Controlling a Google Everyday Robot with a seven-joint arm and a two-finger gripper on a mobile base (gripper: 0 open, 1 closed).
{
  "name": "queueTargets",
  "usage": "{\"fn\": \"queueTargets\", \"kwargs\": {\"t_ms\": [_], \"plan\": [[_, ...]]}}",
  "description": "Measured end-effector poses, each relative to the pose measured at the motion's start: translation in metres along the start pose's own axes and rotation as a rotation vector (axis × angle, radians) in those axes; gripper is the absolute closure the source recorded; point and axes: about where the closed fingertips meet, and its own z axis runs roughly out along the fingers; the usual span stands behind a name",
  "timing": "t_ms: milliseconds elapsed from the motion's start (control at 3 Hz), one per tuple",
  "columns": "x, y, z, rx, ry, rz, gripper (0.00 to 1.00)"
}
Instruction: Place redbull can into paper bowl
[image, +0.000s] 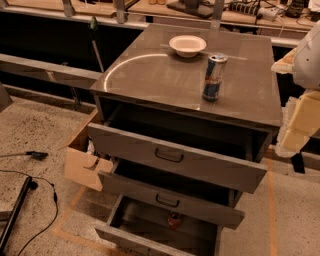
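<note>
The redbull can (214, 77) stands upright on the grey cabinet top (150, 75), right of centre. It is blue and silver with a silver top. The white paper bowl (187, 45) sits upright and empty near the far edge of the top, behind and to the left of the can, a short gap away. My gripper (300, 117) shows as white and cream parts at the right edge of the camera view, beside the cabinet's right side. It is apart from the can and holds nothing I can see.
The cabinet's three drawers (170, 157) stand pulled out towards me. A small reddish can-like object (174, 219) lies in the bottom one. A cardboard box (82, 165) sits at the cabinet's left. Cables and a black pole (17, 210) lie on the floor.
</note>
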Motion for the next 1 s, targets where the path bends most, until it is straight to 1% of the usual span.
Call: {"fn": "queueTargets", "kwargs": {"t_ms": [333,667,1000], "plan": [[0.000,0.000,0.000,0.000,0.000,0.000,0.00],[0.009,-0.011,0.003,0.011,-0.099,0.047,0.00],[0.035,-0.046,0.011,0.075,-0.303,0.139,0.00]]}}
